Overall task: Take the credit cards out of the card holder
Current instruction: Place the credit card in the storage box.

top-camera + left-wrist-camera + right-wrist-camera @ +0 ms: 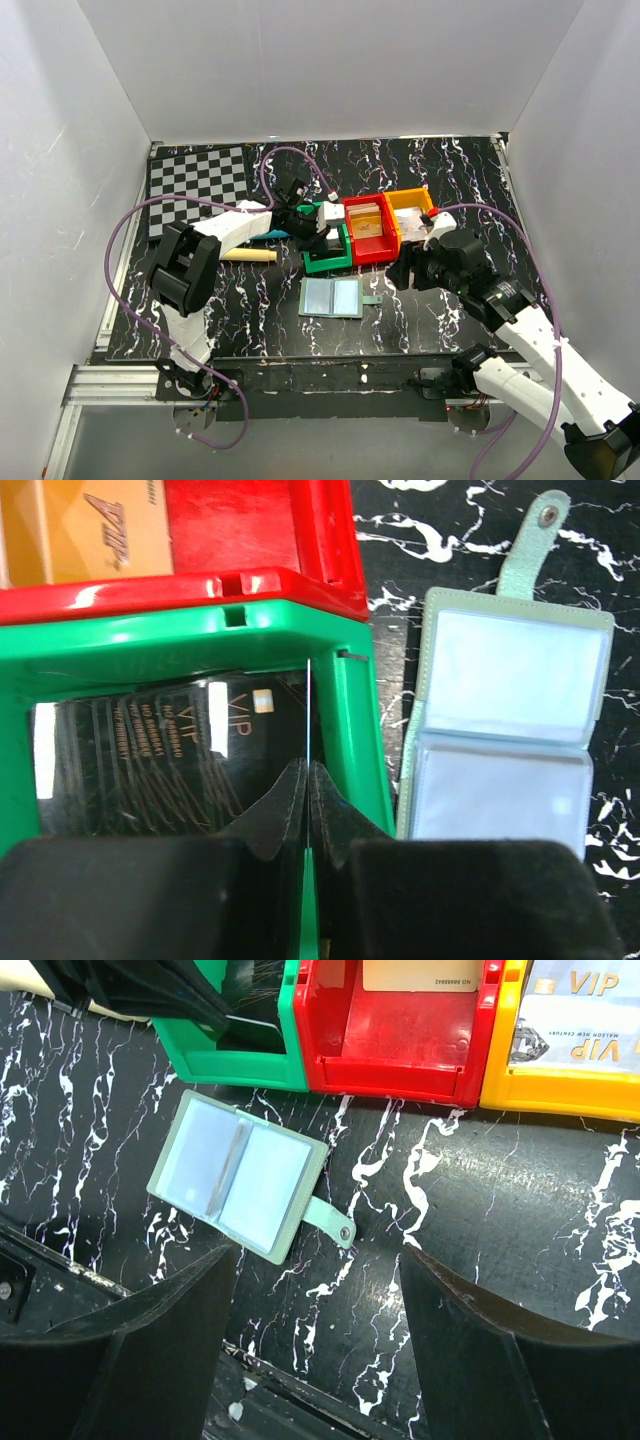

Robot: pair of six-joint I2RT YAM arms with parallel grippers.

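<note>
1. White walls closed in a black, white-veined desk, with both arm bases at its near edge.
2. The left gripper was closed above the green bin. A hair-thin pale line ran out from between its tips, too thin to tell a card's edge from glare.
3. Under it, inside the green bin, lay a stack of dark credit cards. "VIP" was legible, and the smaller print repeated from card to card. The gripper's black fingers hid the stack's near end.
4. The red bin stood against the green one. The gold card in it was cut off by the frame edge in both wrist views.
5. The orange bin came next beyond the red. Its silver cards, marked "VIP", were also cropped.
6. The right gripper stood wide open over bare desk, on the near side of the bins.
7. The card holder lay opened flat on the desk, near the green bin's front but apart from it. Its tab pointed toward the right gripper. Both pale-blue panels faced up and were glossy, so I could not tell whether anything sat behind them.
8. From overhead, the left arm partly covered a wooden stick. A checkerboard lay in the far left corner.
</note>
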